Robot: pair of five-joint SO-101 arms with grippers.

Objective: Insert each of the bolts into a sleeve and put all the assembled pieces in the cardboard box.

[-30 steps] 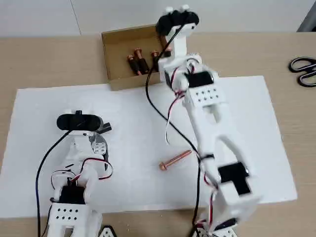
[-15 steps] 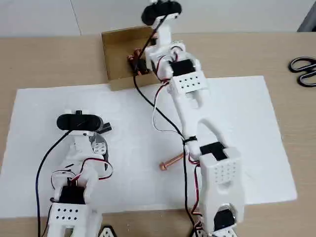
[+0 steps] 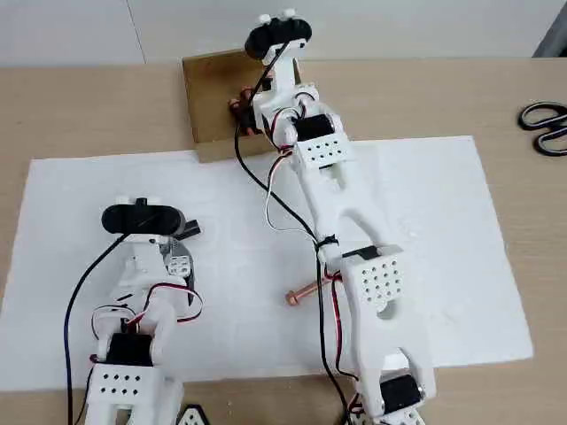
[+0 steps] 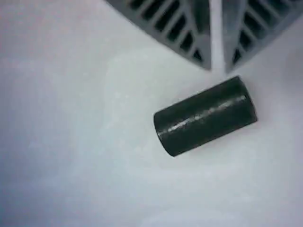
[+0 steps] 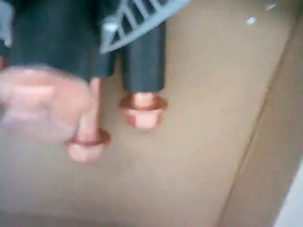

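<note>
Wooden table (image 3: 89,97) carries a white sheet (image 3: 425,204) across most of its near half. Both arms stand at the near edge.

Right arm (image 3: 328,190): stretched from near right to far centre, with the right gripper (image 3: 260,104) over the cardboard box (image 3: 208,97). Whether this gripper is closed or parted cannot be told. In its wrist view a blurred copper-pink shape (image 5: 42,101) sits close to the lens and cannot be identified.

Left arm (image 3: 142,292): folded at near left over the sheet. Left gripper (image 4: 215,56) points down at the sheet. Its tips are drawn together with only a thin slit between them, and it grips nothing.

Cardboard box: on the bare table at far centre-left, its near wall touching the far edge of the sheet. Inside lie assembled pieces (image 5: 142,71), dark sleeves with copper bolt heads showing at their ends. Two heads can be counted side by side on the box floor.

Scissors (image 3: 542,127): on the bare table at far right, well apart from the work.

Loose bolt (image 3: 306,290): copper, lying on the sheet at near centre, one end hidden behind the right arm.

Loose sleeve (image 4: 206,116): black, lying on its side on the sheet just beside the left gripper's tips, apart from them.
</note>
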